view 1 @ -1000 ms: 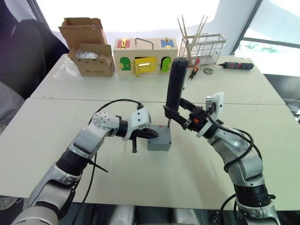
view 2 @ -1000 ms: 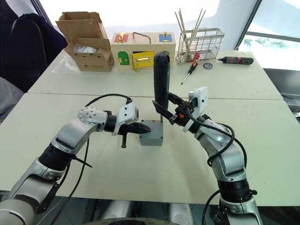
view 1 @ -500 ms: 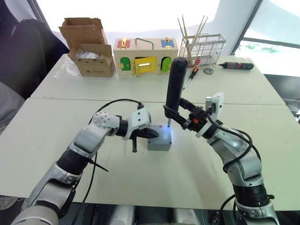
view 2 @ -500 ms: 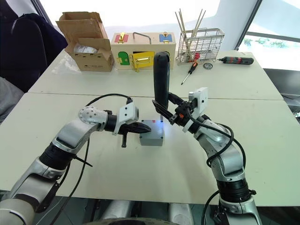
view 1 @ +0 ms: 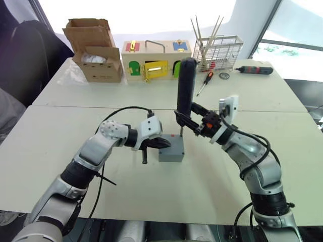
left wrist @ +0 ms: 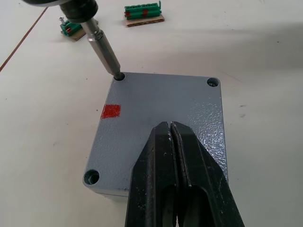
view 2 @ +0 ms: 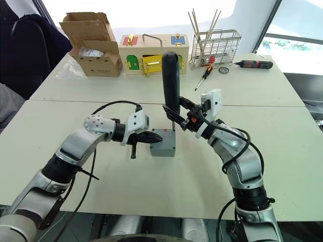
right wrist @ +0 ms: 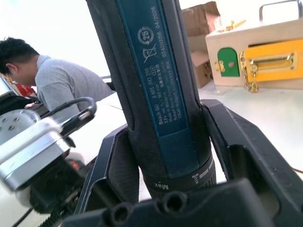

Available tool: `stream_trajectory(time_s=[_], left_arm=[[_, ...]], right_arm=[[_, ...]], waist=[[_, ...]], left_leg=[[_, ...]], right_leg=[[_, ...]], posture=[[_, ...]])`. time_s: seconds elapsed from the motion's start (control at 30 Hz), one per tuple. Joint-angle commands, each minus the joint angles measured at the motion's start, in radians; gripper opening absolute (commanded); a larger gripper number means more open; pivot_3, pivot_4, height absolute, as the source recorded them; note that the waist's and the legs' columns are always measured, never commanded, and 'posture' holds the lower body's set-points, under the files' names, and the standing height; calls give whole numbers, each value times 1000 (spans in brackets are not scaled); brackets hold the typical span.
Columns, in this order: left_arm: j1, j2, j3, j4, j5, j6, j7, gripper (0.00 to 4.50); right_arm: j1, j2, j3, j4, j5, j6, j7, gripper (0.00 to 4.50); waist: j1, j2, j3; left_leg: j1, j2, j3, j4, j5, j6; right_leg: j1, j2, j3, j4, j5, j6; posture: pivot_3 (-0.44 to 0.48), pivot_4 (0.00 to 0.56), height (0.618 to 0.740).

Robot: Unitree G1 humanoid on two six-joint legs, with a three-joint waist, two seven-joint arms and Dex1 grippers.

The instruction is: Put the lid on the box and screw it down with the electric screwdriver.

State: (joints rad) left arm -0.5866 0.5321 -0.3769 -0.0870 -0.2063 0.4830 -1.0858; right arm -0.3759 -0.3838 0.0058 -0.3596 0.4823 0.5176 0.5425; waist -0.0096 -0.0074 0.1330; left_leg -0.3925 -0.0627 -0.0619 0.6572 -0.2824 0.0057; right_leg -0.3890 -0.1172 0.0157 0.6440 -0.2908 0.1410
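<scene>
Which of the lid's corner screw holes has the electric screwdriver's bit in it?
The corner hole nearest the red mark on the lid; the other visible holes have no bit in them.

Both arms are clad in silver-grey segmented shells with black joints; black cables are looped beside them; white wrist housings are fitted behind the left gripper point(view 1: 164, 144) and right gripper point(view 1: 187, 121), each two-fingered and black.

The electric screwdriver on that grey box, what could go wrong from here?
The electric screwdriver stands tall in the right gripper, its bit in one corner hole of the lid; any tilt could make it slip out. The shut left gripper only presses from above, so the box might twist.
</scene>
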Motion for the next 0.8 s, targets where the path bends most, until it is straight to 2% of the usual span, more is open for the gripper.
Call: stream_trajectory(time_s=[0.03, 0.1, 0.2, 0.27, 0.4, 0.47, 0.57, 0.7, 0.8], left_arm=[[33, 27, 1, 7, 18, 20, 3, 0], [38, 22, 26, -8, -4, 36, 10, 0], [19, 3, 142, -49, -104, 97, 35, 0], [-1, -1, 192, -75, -147, 128, 48, 0], [-21, -1, 220, -97, -175, 151, 60, 0], [-44, -8, 229, -109, -192, 154, 62, 0], [-65, -13, 208, -146, -214, 157, 44, 0], [-76, -22, 143, -218, -208, 139, 21, 0], [-66, -18, 97, -261, -199, 130, 3, 0]], right_arm=[[-95, -47, -102, -79, 120, 72, 13, 1951], [-147, -77, -139, -100, 185, 109, 29, 1951], [-322, -115, -240, -67, 354, 225, -12, 1951], [-364, -107, -280, -36, 420, 269, -54, 1951], [-377, -101, -300, 12, 448, 335, -144, 1951], [-393, -144, -284, 89, 392, 428, -229, 1951], [-425, -245, -291, 179, 298, 451, -273, 1951], [-468, -468, -297, 279, 338, 717, -201, 1951], [-508, -569, -286, 359, 353, 895, -160, 1951]], waist=[[0, 1, 3], [-1, 4, 8], [-6, 7, 20], [-5, 7, 21], [-1, 6, 21], [-2, 6, 21], [6, 5, 24], [18, 10, 30], [14, 9, 30]], left_leg=[[-1, 0, 0, 0, 0, 0], [-2, 0, 0, 0, 0, 0], [-4, 0, 1, 0, 1, -1], [-14, 0, 1, 2, 3, -4], [-17, 1, -1, 0, 6, -10], [-18, -1, 1, 2, 6, -10], [-18, -4, 1, 6, 5, -7], [-24, -8, 1, 6, 6, -8], [-32, -7, 1, 6, 6, -8]], right_leg=[[-1, 0, 0, 0, 0, 0], [-2, -1, 0, 0, 0, 0], [-5, -1, 0, 0, 0, 0], [-16, -1, 1, 4, 0, 0], [-19, -1, -2, 4, 0, 0], [-18, -2, 0, 3, 1, 0], [-16, -5, 1, 3, 1, 0], [-22, -7, 2, 3, 1, 0], [-28, -7, 1, 3, 1, 0]], posture=[[0, 150, 735], [0, 150, 735], [0, 150, 735], [0, 150, 735], [0, 150, 735], [0, 150, 735], [0, 150, 735], [0, 150, 735], [0, 150, 735]])
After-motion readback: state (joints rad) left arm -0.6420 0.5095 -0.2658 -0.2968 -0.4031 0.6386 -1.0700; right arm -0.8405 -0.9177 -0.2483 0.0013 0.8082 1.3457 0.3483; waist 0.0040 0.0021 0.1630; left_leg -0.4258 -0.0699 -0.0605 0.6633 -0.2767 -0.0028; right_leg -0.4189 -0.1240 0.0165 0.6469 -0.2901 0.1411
